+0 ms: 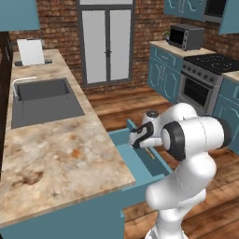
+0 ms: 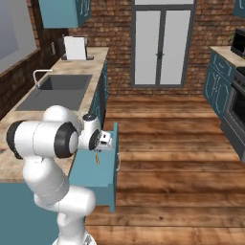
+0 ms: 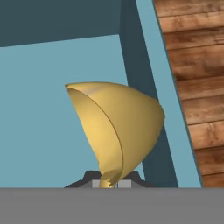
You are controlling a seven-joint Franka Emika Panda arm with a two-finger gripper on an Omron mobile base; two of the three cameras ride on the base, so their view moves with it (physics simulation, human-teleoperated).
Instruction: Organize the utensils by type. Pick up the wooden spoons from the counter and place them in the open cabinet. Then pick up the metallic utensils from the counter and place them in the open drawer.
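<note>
**Item: yellow-ended utensil, held over the open drawer**

Position. The gripper (image 1: 148,150) hung directly above the open drawer (image 1: 140,163), which stood pulled out from the teal base cabinets under the counter (image 1: 60,149). The yellow-ended utensil (image 3: 118,127) lay roughly level across the fingers, its long axis running along the drawer. In the hand view its rounded yellow end sat over the teal inside of the drawer (image 3: 39,131), with the drawer's side wall just beside it and wooden floorboards (image 3: 197,87) beyond that wall. The drop point therefore lay straight below the tool, inside the box but close to the wall on the room side.

Tool. Jaws drawn nearly together, clamped on the thin stem of the utensil; the stem emerged between the two dark tips at the bottom of the hand view. In the right base view the utensil (image 2: 97,157) showed as a thin sliver below the gripper (image 2: 101,143), over the drawer (image 2: 98,174).

Judgement. Release appeared to be the step in hand. Whether the yellow end touched the drawer floor could not be told.
</note>
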